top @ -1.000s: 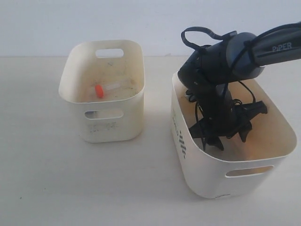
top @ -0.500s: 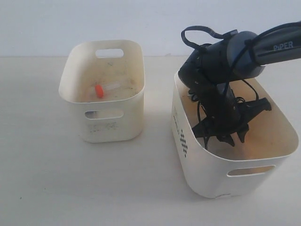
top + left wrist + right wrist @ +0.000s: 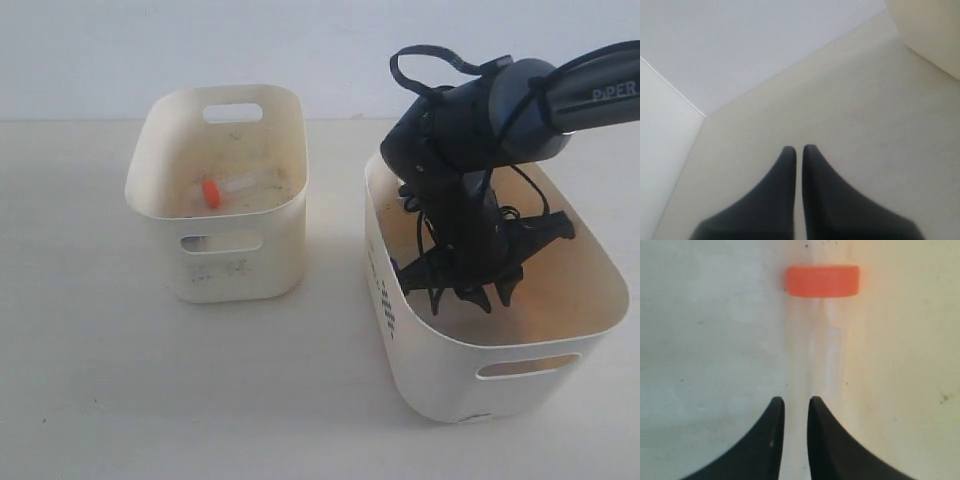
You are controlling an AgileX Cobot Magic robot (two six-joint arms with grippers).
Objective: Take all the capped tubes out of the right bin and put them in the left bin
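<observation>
Right hand (image 3: pixel 796 402) in the right bin (image 3: pixel 440 375)
It is just above an orange-capped tube (image 3: pixel 821 340). The left hand (image 3: pixel 799 150) is clenched over the bench (image 3: pixel 865 100).

R arm (image 3: pixel 560 100) angled steeply down, R end effector (image 3: pixel 796 407) pinched near-closed — L end effector (image 3: pixel 799 152) closed tight

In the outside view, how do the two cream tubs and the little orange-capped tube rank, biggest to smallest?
1. wider tub, though it seems to sit nearer the camera
2. narrower tub
3. orange-capped tube, by far the smallest
</observation>
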